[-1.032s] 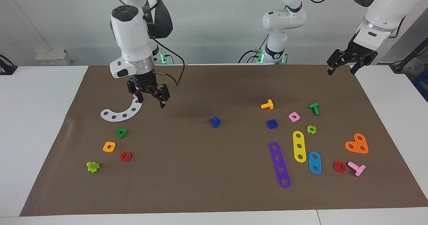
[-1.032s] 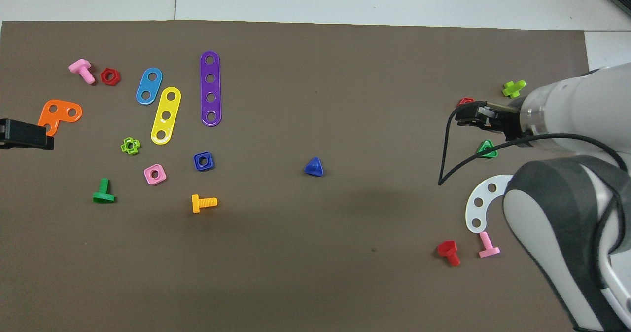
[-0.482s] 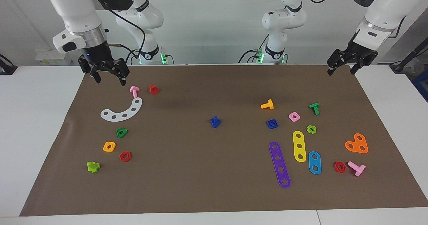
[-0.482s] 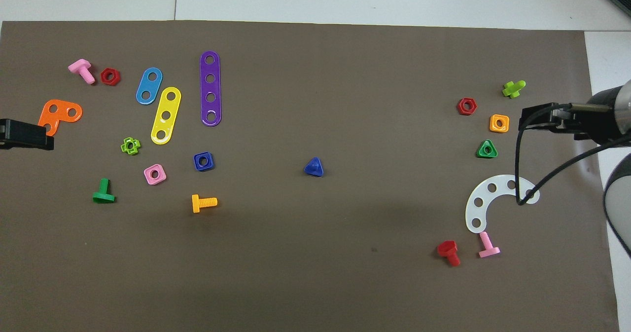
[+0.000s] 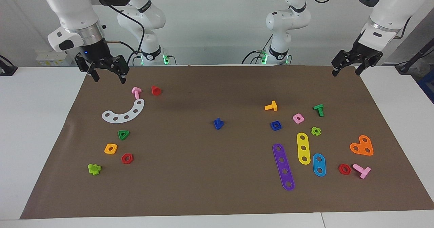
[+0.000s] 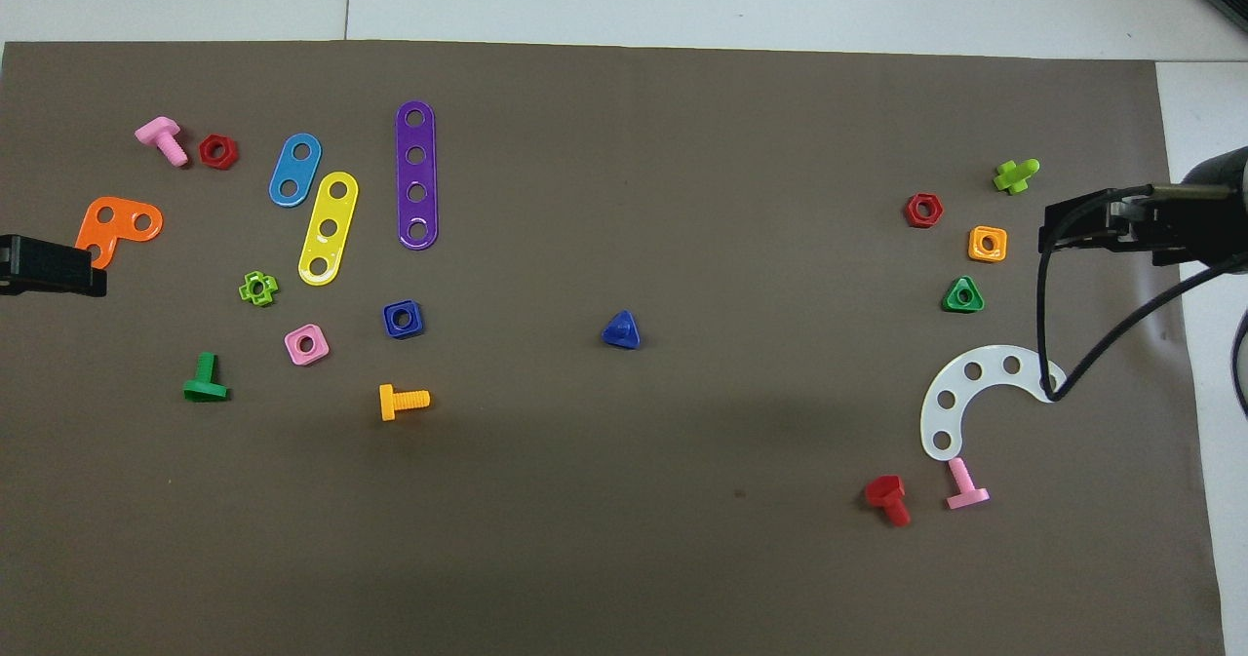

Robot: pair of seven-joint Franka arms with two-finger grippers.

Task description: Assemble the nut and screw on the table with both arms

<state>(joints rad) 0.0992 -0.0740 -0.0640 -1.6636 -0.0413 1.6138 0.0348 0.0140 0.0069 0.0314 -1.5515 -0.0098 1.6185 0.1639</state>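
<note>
The blue square nut (image 5: 276, 125) lies flat on the brown mat (image 5: 203, 187) toward the left arm's end; it also shows in the overhead view (image 6: 403, 319). The blue screw (image 5: 218, 123) with a triangular head stands near the mat's middle, head down and shaft up, also seen from overhead (image 6: 621, 329). My right gripper (image 5: 109, 78) is open and empty, raised over the mat's side edge at the right arm's end. My left gripper (image 5: 346, 72) is open and empty, waiting raised over the mat's side edge at the left arm's end. Neither gripper is near the nut or the screw.
Beside the nut lie an orange bolt (image 5: 271, 106), a pink square nut (image 5: 298, 118) and a purple strip (image 5: 283, 166). At the right arm's end lie a white curved strip (image 5: 123, 112), a pink bolt (image 5: 136, 92), a red bolt (image 5: 156, 90) and a green triangular nut (image 5: 123, 134).
My right gripper has risen and swung from over the white curved strip to the mat's side edge at the right arm's end, uncovering the pink and red bolts. The left arm has not moved.
</note>
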